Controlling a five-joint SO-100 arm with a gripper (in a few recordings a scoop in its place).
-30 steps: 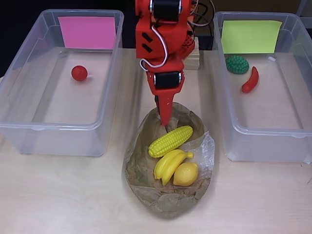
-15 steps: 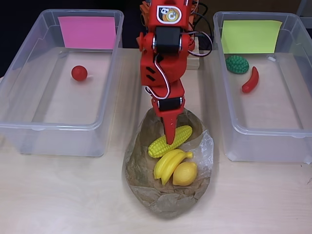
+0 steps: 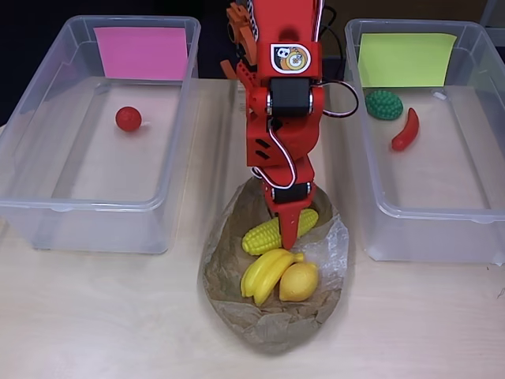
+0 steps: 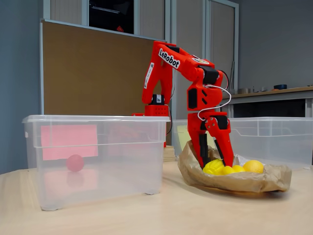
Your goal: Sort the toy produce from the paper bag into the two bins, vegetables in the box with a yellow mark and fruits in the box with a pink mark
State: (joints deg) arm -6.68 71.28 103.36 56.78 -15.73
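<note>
Corn lies in the paper bag just above the banana and lemon, jaws spread astride its middle in the fixed view; best close squarely midway, lift clear, then swing toward the yellow-marked bin.

Corn, banana, lemon — in crumpled bag

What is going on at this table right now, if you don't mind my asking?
A red robot arm is reaching its tool down into a crumpled brown paper bag, right over a yellow toy corn cob. A yellow toy banana and a yellow toy lemon lie beside it. The clear plastic bin with the pink mark holds a small red ball-shaped fruit; the clear bin with the yellow mark holds a green bumpy vegetable and a red chili pepper.
</note>
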